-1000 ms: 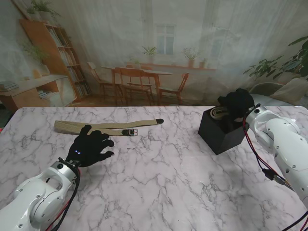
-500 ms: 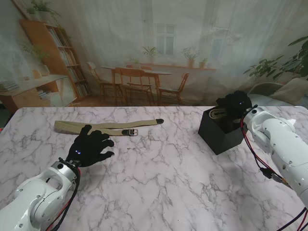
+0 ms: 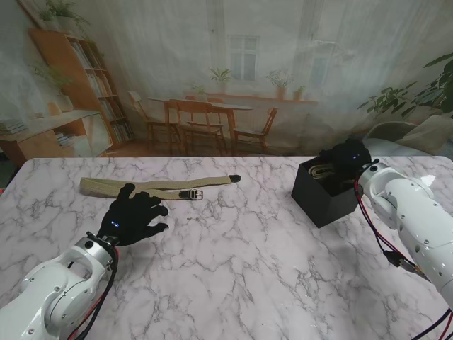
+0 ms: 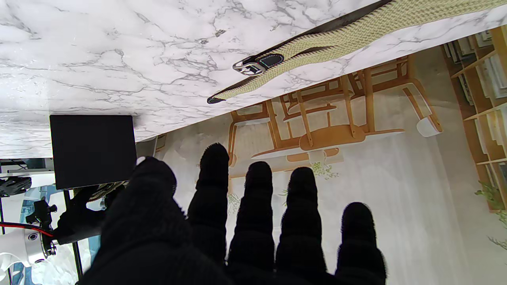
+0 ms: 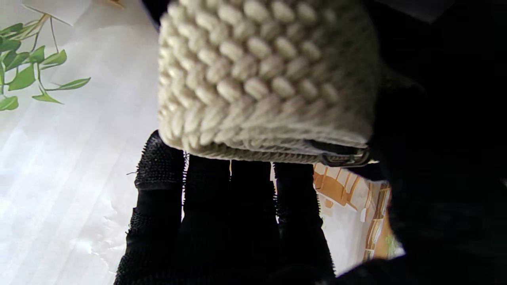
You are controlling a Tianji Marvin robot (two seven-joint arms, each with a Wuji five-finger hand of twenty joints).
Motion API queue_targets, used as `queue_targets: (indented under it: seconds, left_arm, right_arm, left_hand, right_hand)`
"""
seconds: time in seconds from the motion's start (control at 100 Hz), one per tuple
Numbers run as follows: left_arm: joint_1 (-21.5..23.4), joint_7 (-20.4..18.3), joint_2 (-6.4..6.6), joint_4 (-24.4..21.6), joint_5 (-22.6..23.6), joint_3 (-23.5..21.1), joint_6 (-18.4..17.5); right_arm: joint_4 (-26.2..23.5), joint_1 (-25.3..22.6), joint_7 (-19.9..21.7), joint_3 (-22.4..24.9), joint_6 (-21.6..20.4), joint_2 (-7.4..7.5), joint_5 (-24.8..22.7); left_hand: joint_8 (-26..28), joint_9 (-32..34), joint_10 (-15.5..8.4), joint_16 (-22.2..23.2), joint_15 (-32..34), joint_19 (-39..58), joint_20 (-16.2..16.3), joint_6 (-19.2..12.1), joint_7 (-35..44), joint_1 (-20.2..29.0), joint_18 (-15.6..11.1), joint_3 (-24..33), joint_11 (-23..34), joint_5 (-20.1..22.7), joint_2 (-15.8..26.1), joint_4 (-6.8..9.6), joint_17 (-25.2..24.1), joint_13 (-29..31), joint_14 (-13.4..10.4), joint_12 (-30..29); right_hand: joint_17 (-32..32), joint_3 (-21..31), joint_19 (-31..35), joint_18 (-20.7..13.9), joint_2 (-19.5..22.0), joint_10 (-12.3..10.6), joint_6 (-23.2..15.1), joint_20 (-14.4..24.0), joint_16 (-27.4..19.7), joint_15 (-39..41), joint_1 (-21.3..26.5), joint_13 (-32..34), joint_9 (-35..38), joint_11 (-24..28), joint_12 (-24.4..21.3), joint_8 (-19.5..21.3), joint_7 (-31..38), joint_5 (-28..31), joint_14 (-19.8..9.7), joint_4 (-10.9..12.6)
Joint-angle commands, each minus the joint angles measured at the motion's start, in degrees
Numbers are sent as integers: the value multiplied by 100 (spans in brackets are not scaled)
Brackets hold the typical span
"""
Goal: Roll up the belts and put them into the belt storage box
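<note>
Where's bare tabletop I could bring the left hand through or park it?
Bare marble runs between the flat beige woven belt and the black storage box, and across the whole near side between both arms. It is crowded at the box, where the right hand holds a rolled beige belt, and around the left hand beside the flat belt.

The left hand [image 3: 133, 217] lies palm down at the near left, its black-gloved fingers [image 4: 257, 206] spread and holding nothing, on a white forearm rising from the near left corner. The right hand [image 3: 345, 160] reaches far right, fingers [image 5: 206, 206] curled around a rolled belt [image 5: 265, 79].
</note>
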Motion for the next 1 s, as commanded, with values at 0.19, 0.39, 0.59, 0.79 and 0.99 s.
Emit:
queue_targets:
  seconds: [0.19,0.39,0.59,0.79,0.99]
  left_arm:
    - [-1,-56,3,12,38,15,-9]
    - [1,-48,4,13,46,13,-10]
    - [3,-59,4,11,50,10,0]
    - [-16,-83,1,26,23,29,29]
    - [-105,-193,0,125,-76,65,74]
  right_arm:
    - [-83,-147,61,67,43,62,-199]
    - [-240,-273,40,281,74,45,-249]
    - [-822,-614,121,913,-56,12,-435]
    - [-1861,-1226,441,1685,-279,-102,-422]
    - [-3197,-2014,1034,2171,-474,-247,-185]
  left_hand:
    - [-75,-209,96,46,37,-46,-8,62,-115,36,264,-45,-52,-160,222,-95,-112,20,64,66]
    - [-87,-218,98,45,37,-47,-9,61,-135,33,265,-48,-53,-159,221,-95,-114,23,67,64]
    - [-84,-217,94,42,34,-39,-5,70,-132,32,266,-47,-53,-138,223,-95,-111,18,54,62]
    - [-99,-203,85,40,33,-30,-2,80,-151,21,257,-47,-49,-151,236,-93,-102,25,56,62]
    - [-82,-176,75,41,38,20,22,87,-112,16,250,-49,-36,-84,238,-95,-48,40,41,67]
  right_hand:
    - [-566,692,-121,266,1151,-174,-461,-28,-308,-474,-1008,-919,-1235,-17,-242,1121,-1160,-445,95,1190]
    - [-960,275,-293,345,1687,231,-346,-38,-525,-603,-1347,-1603,-2295,-186,-510,1092,-1378,-851,309,1204]
    - [-983,243,-267,408,1680,200,-398,-3,-519,-417,-1247,-1524,-2262,-80,-503,1102,-1369,-772,284,1240]
    - [-1106,225,-272,559,1701,-38,-591,34,-537,-396,-975,-1471,-2060,-161,-585,1105,-1465,-576,105,1301]
    - [-1202,-120,-328,700,1795,-76,-669,48,-510,-525,-994,-1433,-1918,-391,-681,1127,-1809,-425,96,1368]
